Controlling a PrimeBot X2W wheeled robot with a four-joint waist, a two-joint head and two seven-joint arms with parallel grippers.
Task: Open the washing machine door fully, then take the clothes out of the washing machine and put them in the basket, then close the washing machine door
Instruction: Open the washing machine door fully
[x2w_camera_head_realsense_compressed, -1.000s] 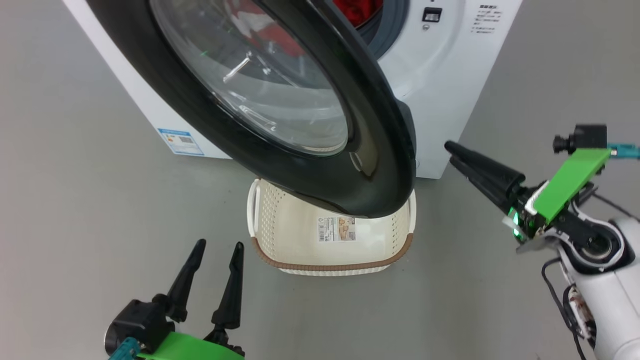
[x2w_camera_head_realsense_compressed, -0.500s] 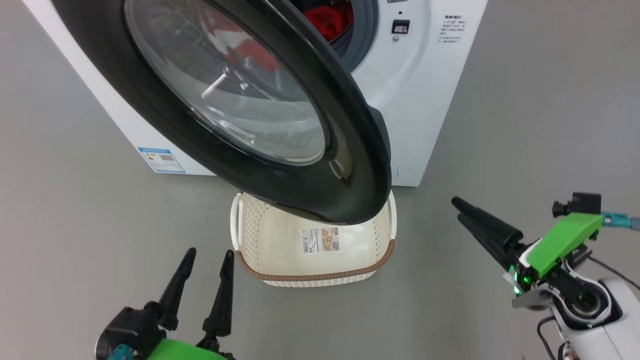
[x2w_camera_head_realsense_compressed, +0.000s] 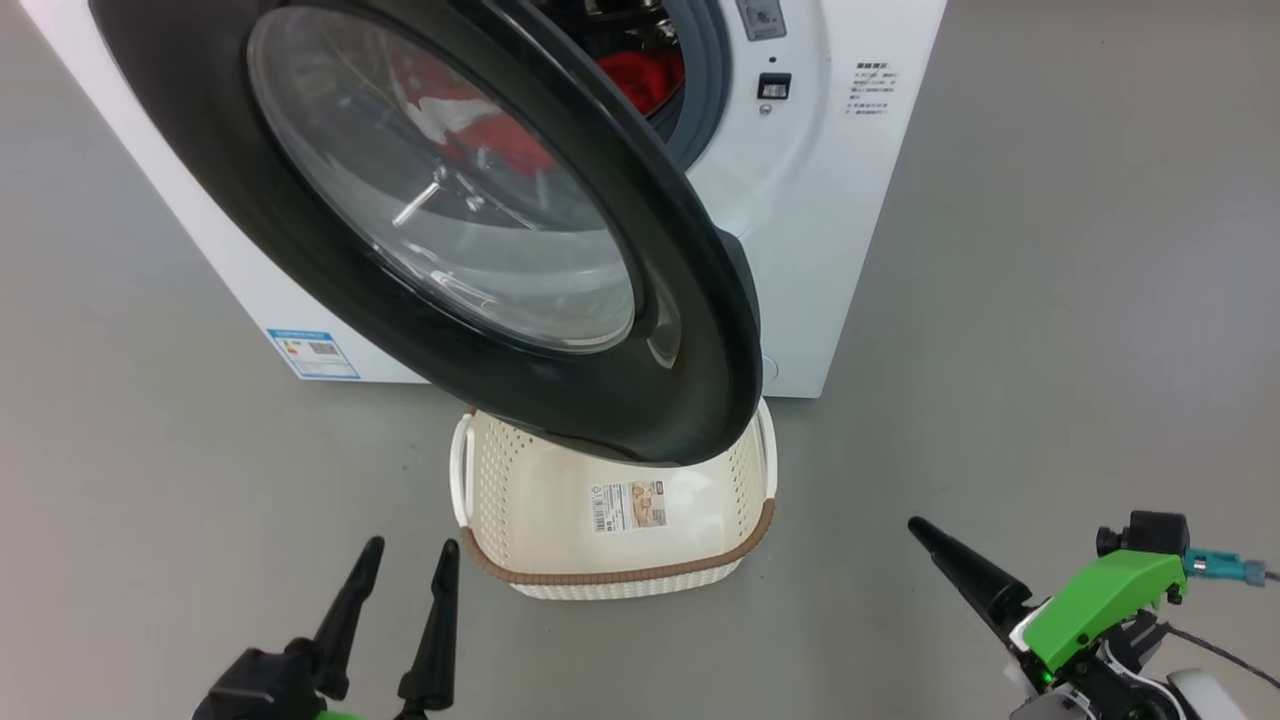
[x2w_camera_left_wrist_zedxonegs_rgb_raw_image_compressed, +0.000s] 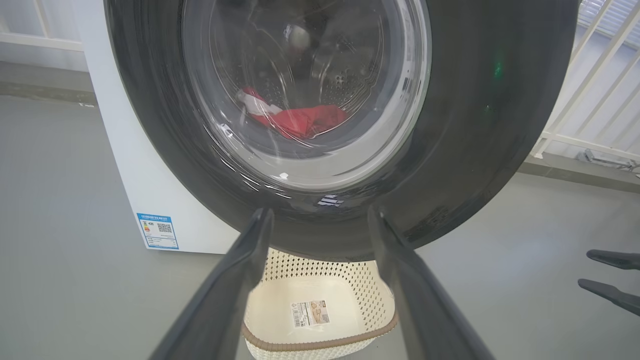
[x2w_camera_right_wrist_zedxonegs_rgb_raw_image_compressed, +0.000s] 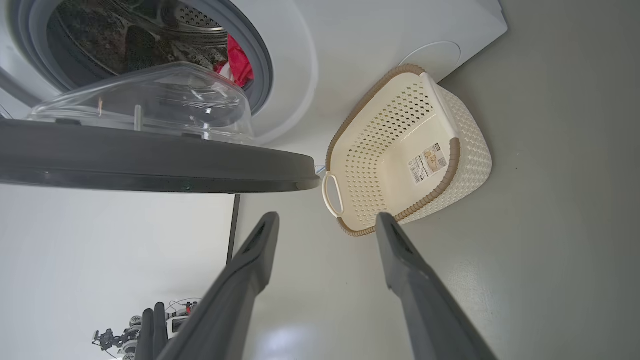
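I had the washing machine (x2w_camera_head_realsense_compressed: 820, 250) as my fixed mark, a big white box standing on the grey floor (x2w_camera_head_realsense_compressed: 1050, 300). Everything else I placed from it.

The washing machine door (x2w_camera_head_realsense_compressed: 690, 400) stood swung well out from the machine's front. Its glossy black rim faced my head camera and the clear glass bowl bulged back toward the drum opening. The door's free edge hung clear of the machine's front panel.

The basket (x2w_camera_head_realsense_compressed: 620, 575) sat on the floor just in front of the machine. Its far end lay under the lower edge of the door and its brown rim was on the side away from the machine.

The clothes (x2w_camera_head_realsense_compressed: 635, 75) lay inside the machine's drum, a red bundle with white parts. I could see them past the door's edge and again through the glass.

The left gripper (x2w_camera_head_realsense_compressed: 412, 543) hovered in front of the machine, farther out than the basket, on the side where the machine carries its blue label (x2w_camera_head_realsense_compressed: 312, 353). Its fingers were spread and bare, pointing toward the machine.

The right gripper (x2w_camera_head_realsense_compressed: 920, 527) hung off toward the machine's other front corner, well apart from the door. In its wrist view its fingers stood parted, holding nothing.

A paper label (x2w_camera_head_realsense_compressed: 628, 506) showed on the basket's floor, before the machine.
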